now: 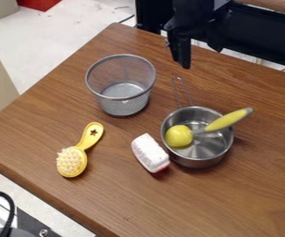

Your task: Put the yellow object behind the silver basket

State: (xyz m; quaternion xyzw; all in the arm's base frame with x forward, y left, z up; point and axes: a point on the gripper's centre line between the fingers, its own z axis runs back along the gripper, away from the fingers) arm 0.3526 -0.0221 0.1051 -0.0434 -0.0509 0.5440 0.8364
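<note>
We see the yellow brush (78, 152) lying at about 7 o'clock from the silver basket (122, 91) on the worktop (207, 203), bristles up and handle pointing towards 1 o'clock; that handle, slim beside the broad head, looks to us the easier part to grip. The name "yellow object" could also fit the yellow utensil (228, 119) in the metal pot (201, 162), between 4 and 5 o'clock from the basket, but we judge the brush likelier, since it is yellow apart from its bristles. The utensil's round end sits inside the pot and its handle leans over the rim towards 2 o'clock, so the wall seems to prop it. The pot's thin wire handle points to 11 o'clock, and the white-and-red block (151, 153) lies just beside the pot at 8 o'clock. The claw (183, 61) hangs above the worktop's far side, at 2 o'clock from the basket; it is apart. The basket stands upright, and behind it, at its 12 o'clock, the worktop narrows to a corner, so we would set the brush down close to the basket lest it tip off the edge. We would lift it well up too, as the mesh rim could catch it on a straight path.
</note>
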